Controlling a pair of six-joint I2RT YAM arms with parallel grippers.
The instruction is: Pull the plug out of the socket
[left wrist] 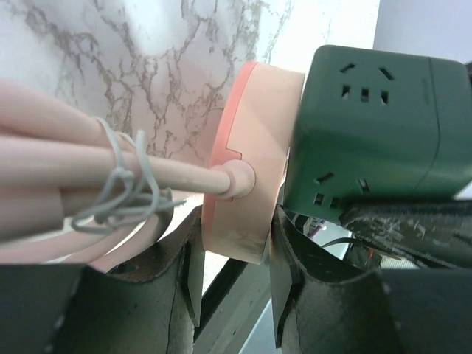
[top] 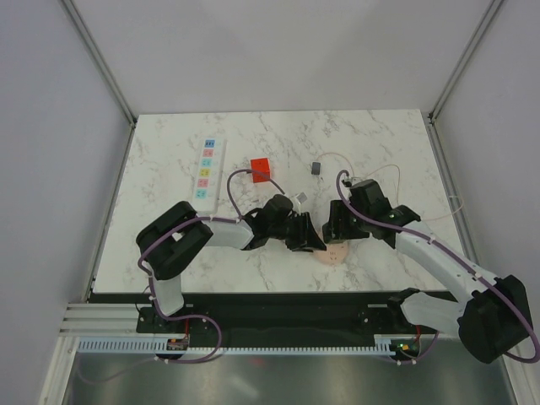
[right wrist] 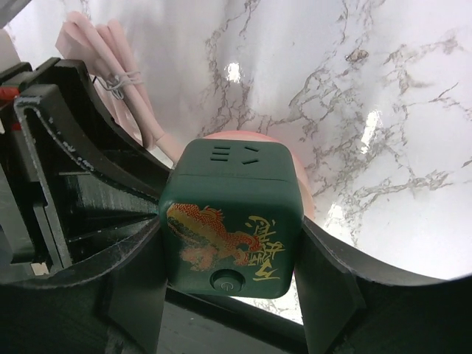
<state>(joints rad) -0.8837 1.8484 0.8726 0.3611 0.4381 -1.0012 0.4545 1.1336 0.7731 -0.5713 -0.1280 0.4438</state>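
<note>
Left hand (left wrist: 236,254) pinches a pink round socket (left wrist: 254,147) seated against a dark green cube plug (right wrist: 232,221), which the right hand (right wrist: 232,276) clamps, low over the tabletop (top: 380,152). Farther back, a red-orange cube (top: 261,169) lies apart from a white power strip (top: 207,169).

Glossy marbled table (top: 388,152); matt green plastic plug (right wrist: 232,221) (smooth pink socket (left wrist: 251,147)).

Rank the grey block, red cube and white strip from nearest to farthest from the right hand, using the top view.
1. The grey block, just ahead of the right hand.
2. The red cube, ahead and to the left.
3. The white strip, farthest left.
</note>
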